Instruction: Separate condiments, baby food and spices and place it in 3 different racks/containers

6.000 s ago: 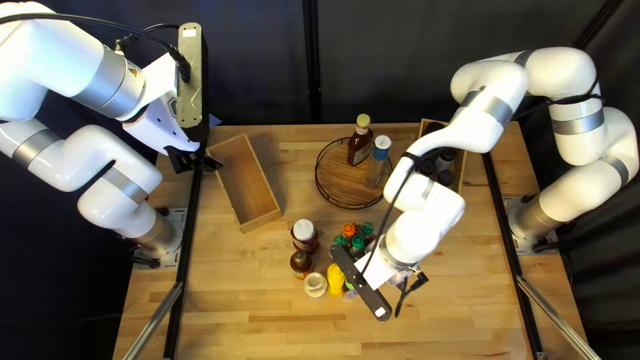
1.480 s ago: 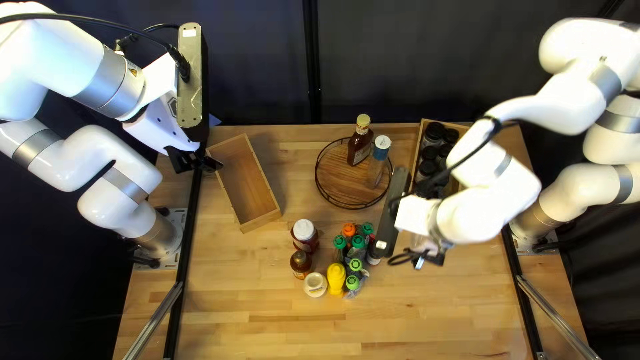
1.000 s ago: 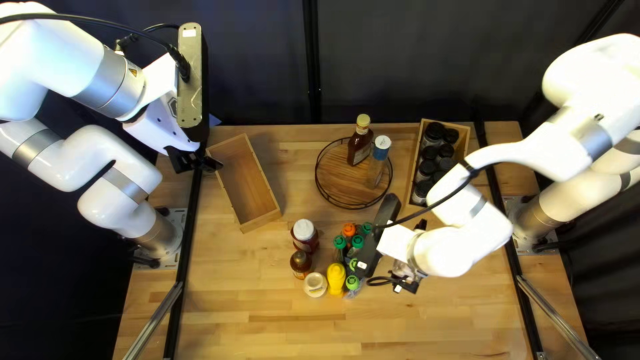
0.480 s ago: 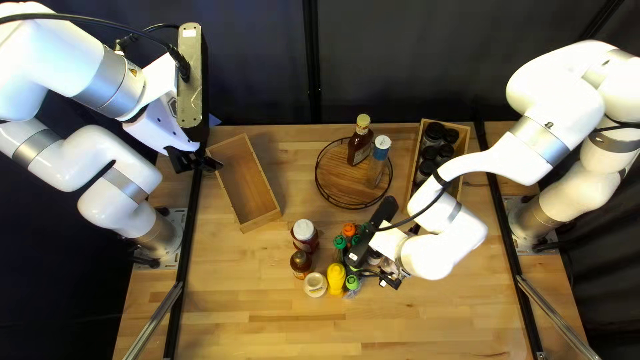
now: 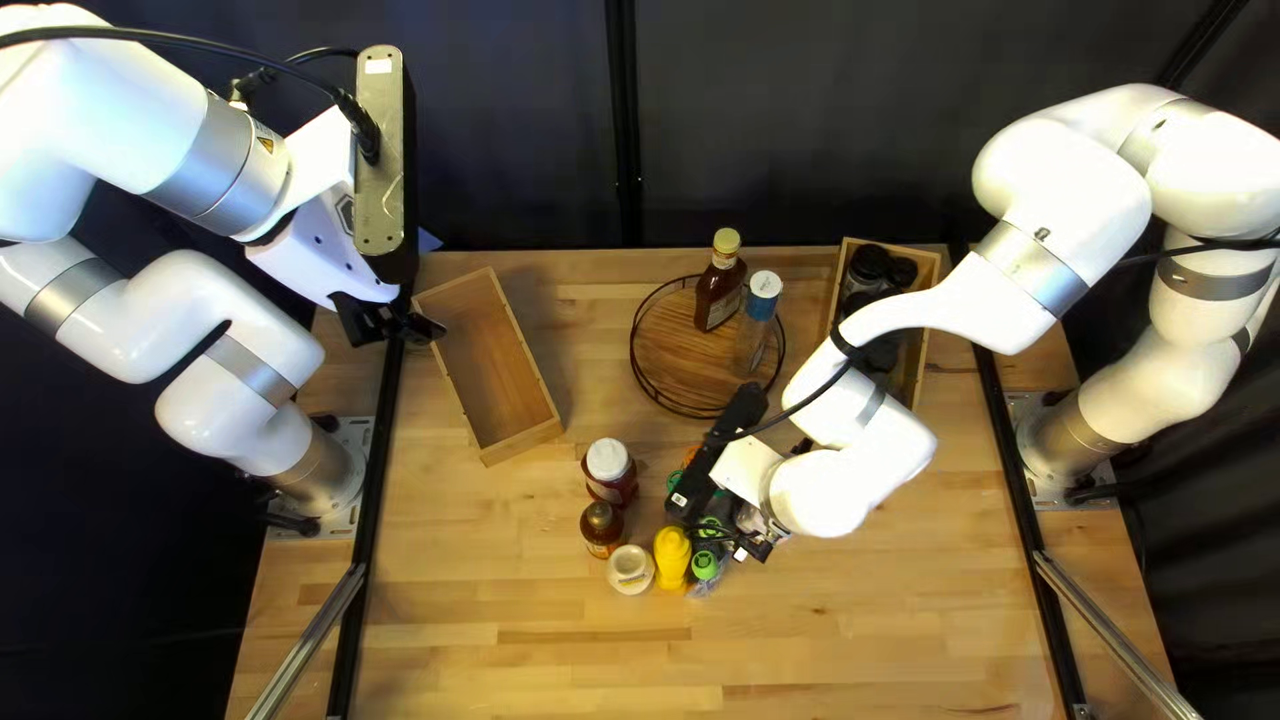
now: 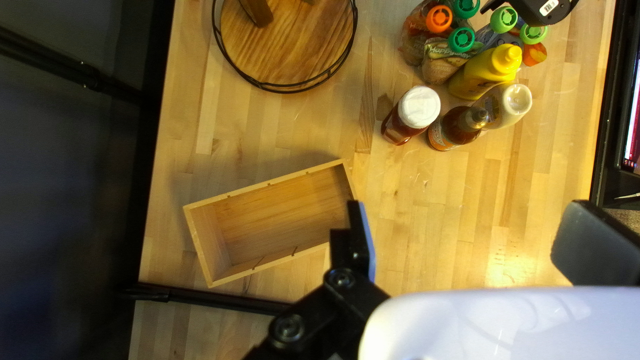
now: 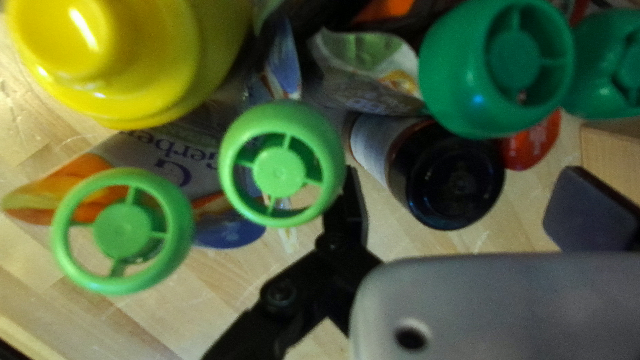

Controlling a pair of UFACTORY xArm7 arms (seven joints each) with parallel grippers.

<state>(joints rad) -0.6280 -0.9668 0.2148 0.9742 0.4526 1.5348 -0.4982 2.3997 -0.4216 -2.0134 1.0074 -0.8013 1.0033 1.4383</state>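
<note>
My left gripper (image 5: 390, 324) stands open beside the bamboo box (image 5: 496, 367); in the left wrist view the left gripper (image 6: 470, 233) has nothing between its fingers. At the bottle cluster, my right gripper (image 5: 755, 539) is partly hidden by its arm. Seen from its wrist, the right gripper (image 7: 463, 200) is open, with a black-capped bottle (image 7: 453, 175) ahead of the gap. Light-green-capped pouches (image 7: 280, 167) lie beside one finger, near a yellow bottle (image 7: 120, 60). A round wire-rimmed tray (image 5: 654, 390) holds a brown bottle (image 5: 720, 287) and a blue-collared one (image 5: 759, 320).
A wooden crate (image 5: 931, 274) with several black-lidded jars is partly under my right arm. Left of the pouches stand a white-lidded jar (image 5: 608, 463), a brown sauce bottle (image 5: 602, 526) and a pale-topped bottle (image 5: 631, 570).
After shifting away from the cluster toward the crate, my right arm has come back leftward over the pouches and turned its wrist. The left arm has stayed still.
</note>
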